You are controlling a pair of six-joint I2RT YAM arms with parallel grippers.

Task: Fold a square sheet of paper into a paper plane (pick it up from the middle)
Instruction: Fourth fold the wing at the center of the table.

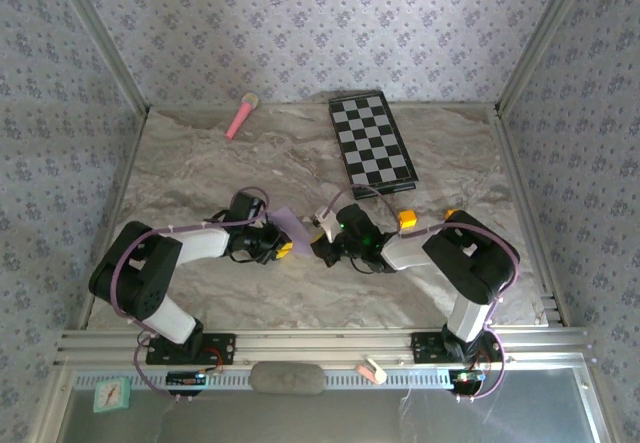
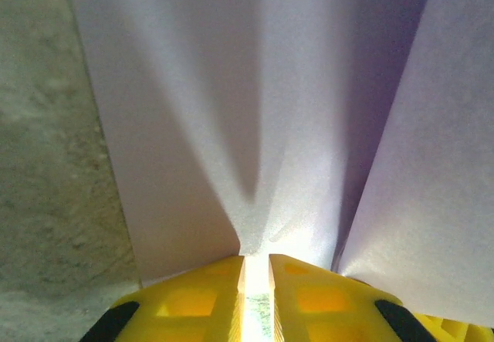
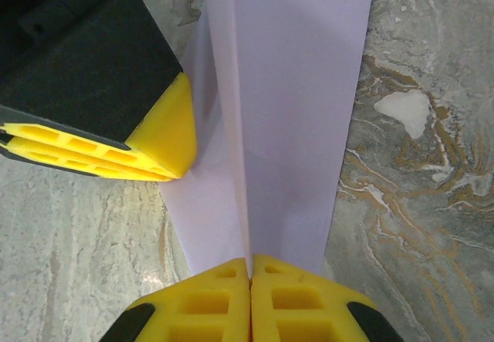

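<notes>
Below the checkered board (image 1: 372,140), on the near side of it in the top view, item one is recorded: lilac paper (image 1: 293,225), folded lengthwise into a narrow creased form, held above the marble table top (image 1: 200,163) between the two claws; its position is nearer the arm bases than the board and slightly to the board's left.

Item two: left gripper (image 1: 283,246), yellow-tipped, placed to the left of the board's near corner; in the left wrist view the left gripper (image 2: 256,261) is seen closed to a thin slit with the lilac paper (image 2: 255,110) pinched in it, the sheet being fanned upward from the grip in two shaded flaps.

Item three: right gripper (image 1: 320,235), placed just below the board's near edge, facing the left one; in the right wrist view the right gripper (image 3: 251,261) is seen pressed fully together on the raised centre crease of the lilac paper (image 3: 285,87); the left gripper (image 3: 179,174) is shown there clamped on the sheet's left edge; veined marble table top (image 3: 417,203) is seen beneath.

Item four: pink stick (image 1: 241,116), laid on the table well to the left of the board, level with the board's far edge, apart from the paper and from both claws.
</notes>
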